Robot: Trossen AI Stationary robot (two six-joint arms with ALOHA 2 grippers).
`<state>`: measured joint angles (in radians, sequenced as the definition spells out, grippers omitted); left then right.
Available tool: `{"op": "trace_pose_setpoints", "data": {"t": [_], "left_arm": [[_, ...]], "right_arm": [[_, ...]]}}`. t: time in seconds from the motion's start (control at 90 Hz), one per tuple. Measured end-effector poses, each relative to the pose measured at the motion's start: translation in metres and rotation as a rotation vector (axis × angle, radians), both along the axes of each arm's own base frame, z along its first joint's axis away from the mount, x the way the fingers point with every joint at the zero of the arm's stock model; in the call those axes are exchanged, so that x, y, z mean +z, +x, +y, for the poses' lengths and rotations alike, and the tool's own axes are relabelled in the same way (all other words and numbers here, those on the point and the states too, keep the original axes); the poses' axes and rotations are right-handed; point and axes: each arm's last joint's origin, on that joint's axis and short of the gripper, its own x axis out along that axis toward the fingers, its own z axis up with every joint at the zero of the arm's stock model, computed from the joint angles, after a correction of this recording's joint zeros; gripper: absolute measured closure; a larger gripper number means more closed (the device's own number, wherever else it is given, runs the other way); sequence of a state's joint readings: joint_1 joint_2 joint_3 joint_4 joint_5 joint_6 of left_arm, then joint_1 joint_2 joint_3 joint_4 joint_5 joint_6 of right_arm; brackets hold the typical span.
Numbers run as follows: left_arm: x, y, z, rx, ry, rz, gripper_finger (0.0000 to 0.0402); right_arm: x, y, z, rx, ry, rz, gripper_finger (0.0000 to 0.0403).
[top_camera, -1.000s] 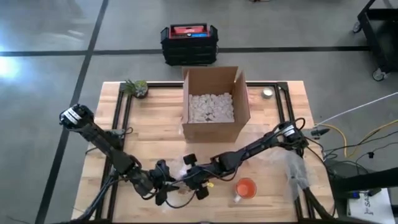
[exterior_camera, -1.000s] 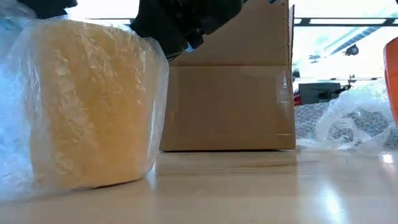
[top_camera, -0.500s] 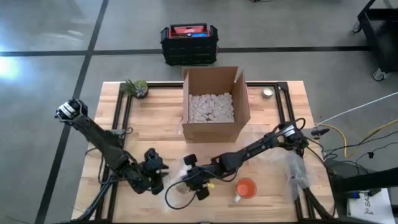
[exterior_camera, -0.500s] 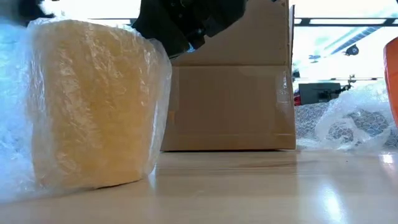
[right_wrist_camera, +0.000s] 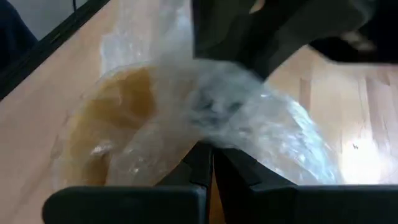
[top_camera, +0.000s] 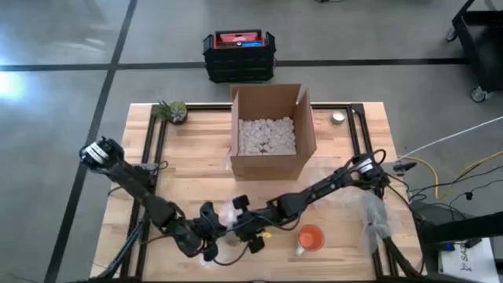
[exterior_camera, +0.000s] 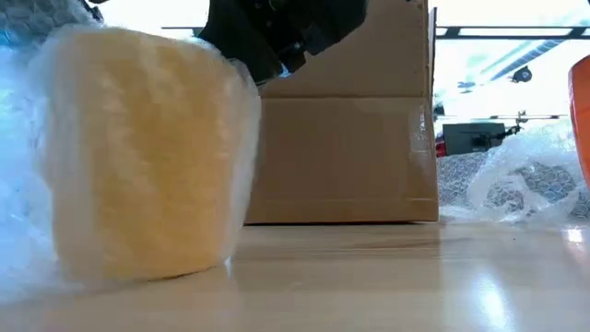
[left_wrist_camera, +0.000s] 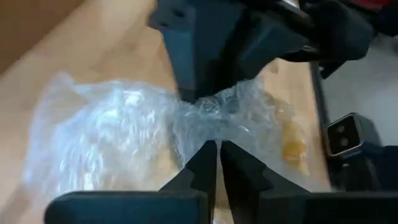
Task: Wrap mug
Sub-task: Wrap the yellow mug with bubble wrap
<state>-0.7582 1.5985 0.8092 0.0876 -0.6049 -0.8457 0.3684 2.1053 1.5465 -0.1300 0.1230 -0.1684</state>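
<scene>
Left gripper (top_camera: 211,236) is being brought back in against the wrapped mug (exterior_camera: 138,152) at the front of the table (top_camera: 189,173). A second and a half ago it was pulled off toward the table's left; three seconds ago it was about where it is now. So: one out-and-back stroke, probably a re-grip on the bubble wrap (left_wrist_camera: 124,130).

In the left wrist view its fingers (left_wrist_camera: 202,165) are seen pinched together on a gathered twist of wrap, clenched, with film between them. Right gripper (top_camera: 245,228) is being kept at the mug throughout, position unchanged across the three high views. In the right wrist view its fingers (right_wrist_camera: 202,163) are likewise closed on a bunch of film over the mug's yellow body.

Low view: mug is being blurred by motion now, and the wrap is sitting fuller along its right edge than a second and a half ago. It is being nudged or rotated slightly as the film is drawn round it.

Meaning for the task: wrap is already covering the mug and is now being gathered and tightened from both sides. Likely a late stage, closing off the loose ends.

Cardboard box (top_camera: 271,134) with packing peanuts (top_camera: 266,135) is behind; orange cup (top_camera: 311,237) is just to the right, untouched.
</scene>
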Motion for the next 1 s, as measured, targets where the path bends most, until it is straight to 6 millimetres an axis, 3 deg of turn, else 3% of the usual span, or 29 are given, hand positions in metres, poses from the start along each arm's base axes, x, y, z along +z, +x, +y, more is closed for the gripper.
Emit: {"op": "trace_pose_setpoints", "data": {"t": [0.1, 0.267, 0.422, 0.522, 0.689, 0.856, 1.0], "left_arm": [[-0.004, 0.002, -0.002, 0.001, -0.001, 0.001, 0.04], [-0.002, 0.001, -0.001, -0.008, 0.015, 0.003, 0.04], [0.0, 0.001, 0.0, -0.011, 0.021, 0.0, 0.0399], [0.0, 0.001, 0.001, -0.007, 0.024, -0.003, 0.0399], [0.0, 0.001, 0.001, -0.006, 0.018, -0.011, 0.04], [0.006, -0.001, 0.002, -0.01, 0.009, -0.02, 0.0401], [0.028, -0.003, 0.005, -0.014, 0.007, -0.022, 0.04]], "right_arm": [[0.009, -0.006, -0.001, 0.002, -0.009, 0.024, 0.0401], [0.043, -0.02, -0.007, -0.03, -0.002, 0.046, 0.0401], [0.06, -0.015, -0.003, -0.051, 0.09, -0.077, 0.0401], [0.051, -0.007, 0.003, -0.033, 0.143, -0.115, 0.0401], [0.008, -0.006, 0.005, -0.071, 0.139, 0.051, 0.0401], [-0.002, -0.005, 0.006, -0.107, 0.16, 0.088, 0.0401], [-0.003, -0.006, 0.008, -0.103, 0.152, 0.094, 0.0401]]}}
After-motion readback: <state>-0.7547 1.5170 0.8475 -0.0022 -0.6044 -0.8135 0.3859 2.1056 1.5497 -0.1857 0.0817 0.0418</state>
